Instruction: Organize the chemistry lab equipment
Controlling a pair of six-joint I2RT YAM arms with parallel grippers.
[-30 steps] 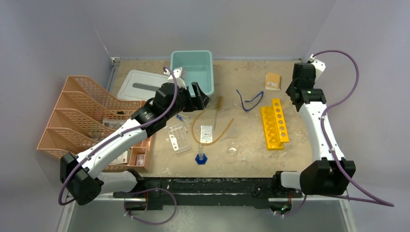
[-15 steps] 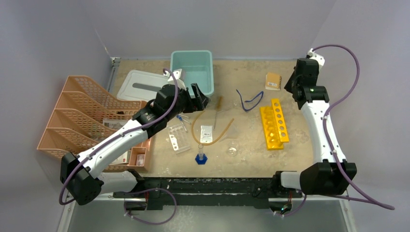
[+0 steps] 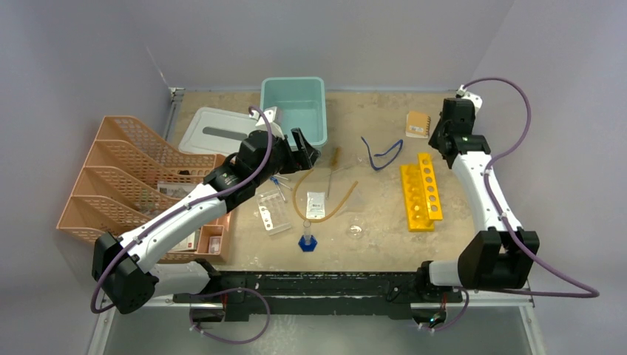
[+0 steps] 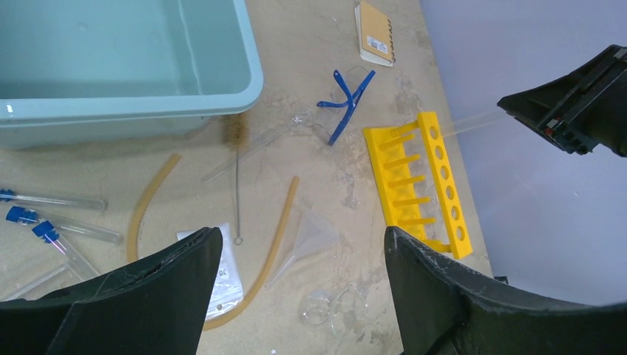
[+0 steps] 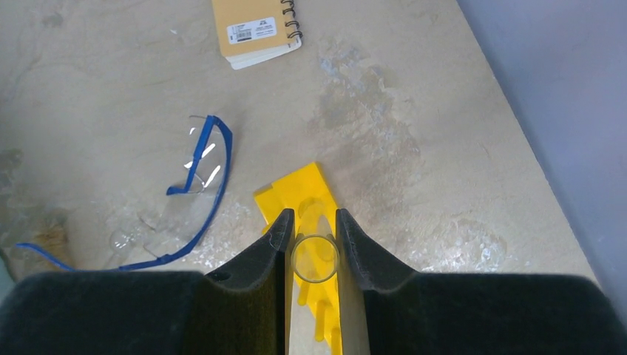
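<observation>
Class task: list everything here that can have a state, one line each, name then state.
left end effector: open, empty
right end effector: shut on glass tube
glass tube: held, not yet racked
yellow rack: holes empty
teal bin: uncovered, empty
lid: off, flat beside bin
safety glasses: arms unfolded
notebook: closed
blue-capped tubes: capped, lying flat

Peach organizer trays [image 3: 118, 159] stand left; a teal bin [image 3: 294, 111] and brown notebook [image 3: 418, 124] sit toward the back.
</observation>
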